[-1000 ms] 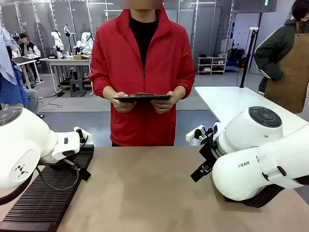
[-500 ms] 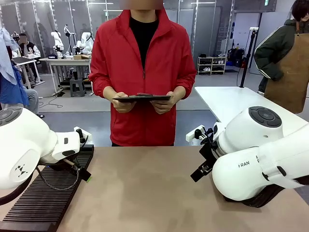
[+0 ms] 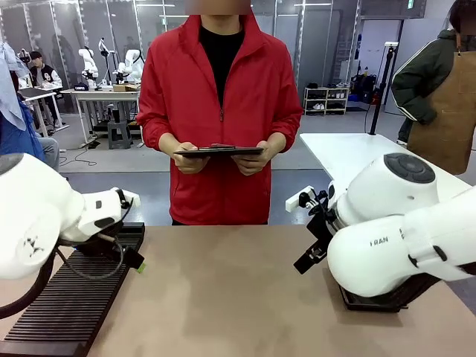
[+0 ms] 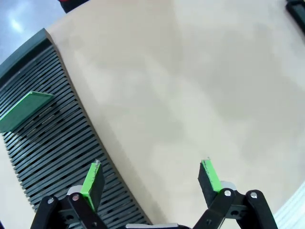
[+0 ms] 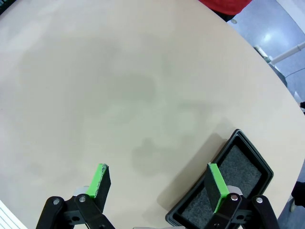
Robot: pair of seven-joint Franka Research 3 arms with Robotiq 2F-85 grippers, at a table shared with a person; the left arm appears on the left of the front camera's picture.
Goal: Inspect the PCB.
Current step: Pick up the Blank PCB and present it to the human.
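Observation:
The PCB (image 4: pixel 25 110) is a thin green board that stands tilted in the slots of a black ribbed rack (image 4: pixel 52 157), at the far left of the left wrist view. My left gripper (image 4: pixel 150 176) hangs open above the rack's edge and the tan table, well short of the board, with nothing between its green pads. From the front, that left gripper (image 3: pixel 134 262) sits over the rack's (image 3: pixel 67 312) far right corner. My right gripper (image 5: pixel 158 183) is open and empty above bare table, and the front view shows the right gripper (image 3: pixel 306 260) right of the table's middle.
A black shallow tray (image 5: pixel 238 136) with a grey foam bottom lies by my right gripper; from the front, the tray (image 3: pixel 372 301) is under the right arm. A person in a red jacket stands at the far side holding a dark clipboard (image 3: pixel 219 151) in both hands.
Both arms have lifted slightly. The right arm has risen enough to uncover the tray's edge. The person and the clipboard have stayed put.

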